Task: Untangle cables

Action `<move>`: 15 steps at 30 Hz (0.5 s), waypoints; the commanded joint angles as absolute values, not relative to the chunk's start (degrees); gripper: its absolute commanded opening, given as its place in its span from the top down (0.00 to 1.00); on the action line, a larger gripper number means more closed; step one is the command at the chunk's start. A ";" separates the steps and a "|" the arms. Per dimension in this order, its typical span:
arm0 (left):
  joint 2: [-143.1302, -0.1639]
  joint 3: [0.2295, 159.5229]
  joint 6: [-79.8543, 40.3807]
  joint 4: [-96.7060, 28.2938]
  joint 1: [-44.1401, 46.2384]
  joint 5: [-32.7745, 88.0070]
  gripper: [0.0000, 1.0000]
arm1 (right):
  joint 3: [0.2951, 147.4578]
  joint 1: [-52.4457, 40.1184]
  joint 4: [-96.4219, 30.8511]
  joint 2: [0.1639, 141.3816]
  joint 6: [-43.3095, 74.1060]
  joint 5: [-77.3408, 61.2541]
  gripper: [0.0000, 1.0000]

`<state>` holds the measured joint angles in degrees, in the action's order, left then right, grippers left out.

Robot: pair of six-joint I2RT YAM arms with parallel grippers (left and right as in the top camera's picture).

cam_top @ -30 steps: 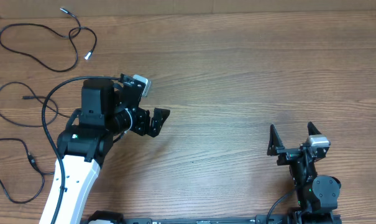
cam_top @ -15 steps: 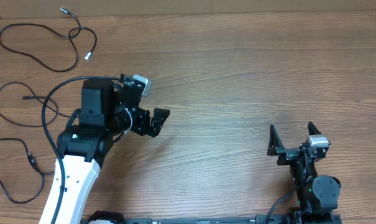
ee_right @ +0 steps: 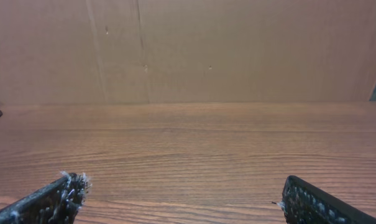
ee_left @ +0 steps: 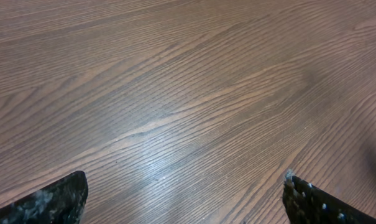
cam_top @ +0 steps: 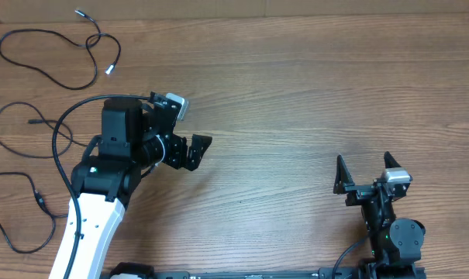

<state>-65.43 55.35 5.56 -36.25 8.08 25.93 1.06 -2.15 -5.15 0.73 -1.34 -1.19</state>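
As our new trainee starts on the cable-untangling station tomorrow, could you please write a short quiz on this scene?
1. True or false: the left gripper is shut on a cable.
2. Where do the thin black cables lie on the wooden table? A) along its left side B) in the centre C) under the right gripper
3. How many thin black cables show in the overhead view?
Key: 1 false, it is open over bare wood; 2 A; 3 three.

Cables (cam_top: 110,69) at left on table (cam_top: 296,93), left arm (cam_top: 102,182) beside them, right arm (cam_top: 391,229) opposite.
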 commanded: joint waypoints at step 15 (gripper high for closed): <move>-65.47 56.38 5.61 -37.19 8.12 26.41 0.00 | 0.45 -1.74 -4.84 0.16 -1.56 -0.69 0.00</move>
<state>-65.43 55.35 5.56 -36.27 8.08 25.93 1.06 -2.11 -5.17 0.73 -1.32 -1.15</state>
